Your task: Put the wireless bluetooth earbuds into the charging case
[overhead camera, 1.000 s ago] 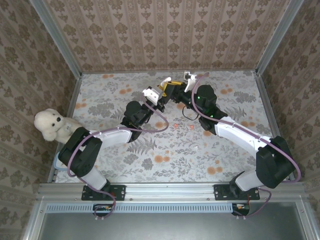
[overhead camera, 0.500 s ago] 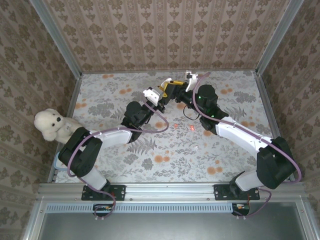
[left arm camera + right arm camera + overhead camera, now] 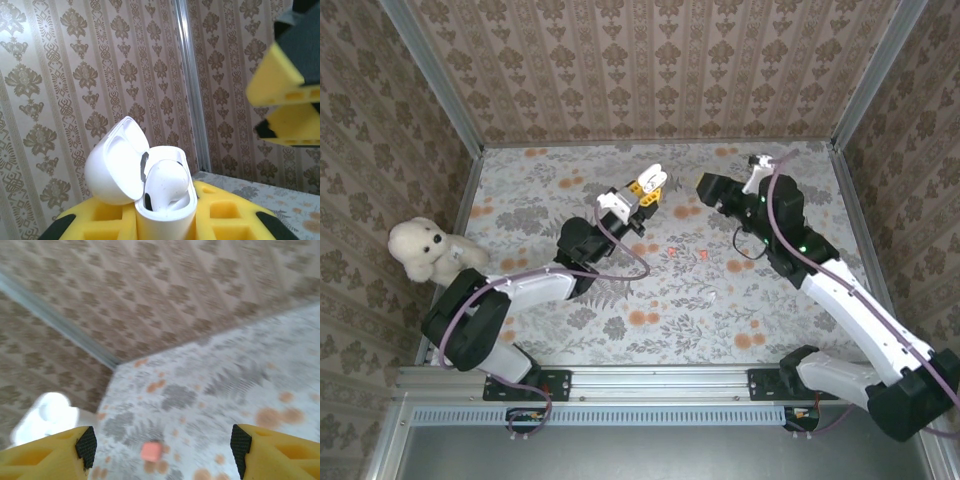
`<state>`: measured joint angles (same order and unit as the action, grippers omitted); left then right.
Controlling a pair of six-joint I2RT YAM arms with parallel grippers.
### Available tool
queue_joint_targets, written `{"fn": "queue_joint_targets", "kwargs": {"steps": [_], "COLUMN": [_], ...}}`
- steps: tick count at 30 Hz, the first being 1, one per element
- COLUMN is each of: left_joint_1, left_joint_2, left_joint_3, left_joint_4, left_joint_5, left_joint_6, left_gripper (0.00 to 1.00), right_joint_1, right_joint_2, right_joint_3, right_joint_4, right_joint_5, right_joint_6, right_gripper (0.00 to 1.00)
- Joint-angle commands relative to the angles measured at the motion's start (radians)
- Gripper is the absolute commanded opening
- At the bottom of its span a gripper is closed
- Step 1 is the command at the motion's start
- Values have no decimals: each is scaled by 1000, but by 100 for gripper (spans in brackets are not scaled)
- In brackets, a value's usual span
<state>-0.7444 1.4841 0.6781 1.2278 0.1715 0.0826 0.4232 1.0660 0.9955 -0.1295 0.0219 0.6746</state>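
Note:
My left gripper (image 3: pixel 644 190) is shut on the white charging case (image 3: pixel 165 210), which stands upright between its yellow fingers (image 3: pixel 227 215). The case's lid (image 3: pixel 112 165) is tipped open to the left, and one white earbud (image 3: pixel 167 182) sits in the case. From above, the case (image 3: pixel 653 177) is held over the back middle of the table. My right gripper (image 3: pixel 708 187) is open and holds nothing; it hovers a little to the right of the case, apart from it. Two red-orange square markers and a white one (image 3: pixel 713 297) lie on the table. One red-orange square marker appears blurred between my right fingertips.
A white teddy bear (image 3: pixel 423 250) sits against the left wall. Patterned walls close off the floral table (image 3: pixel 800 300) at the back and on both sides. The right gripper's yellow fingers (image 3: pixel 285 100) show at the upper right of the left wrist view.
My right gripper has opened and drawn back to the right, away from the case. The left gripper, still holding the case, has shifted slightly toward me.

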Motion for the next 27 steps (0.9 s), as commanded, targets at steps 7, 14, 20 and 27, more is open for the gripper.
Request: {"fn": "queue_joint_targets", "kwargs": {"steps": [7, 14, 20, 27], "left_joint_1": [12, 14, 14, 13], "left_joint_2": [-61, -74, -81, -81], "left_joint_3": [-59, -80, -91, -100], "left_joint_4": [53, 54, 53, 61], "left_joint_5": [-11, -11, -11, -13], "left_joint_6": [37, 41, 40, 36], "left_gripper": [0, 0, 0, 0], "right_joint_1": [-5, 74, 159, 199], "right_joint_2": [38, 232, 365, 432], "right_joint_3": [-235, -267, -218, -185], "right_joint_4": [-477, -438, -461, -473], "right_joint_5": [82, 102, 158, 190], "right_joint_6": [218, 278, 316, 298], "right_gripper": [69, 67, 66, 64]}}
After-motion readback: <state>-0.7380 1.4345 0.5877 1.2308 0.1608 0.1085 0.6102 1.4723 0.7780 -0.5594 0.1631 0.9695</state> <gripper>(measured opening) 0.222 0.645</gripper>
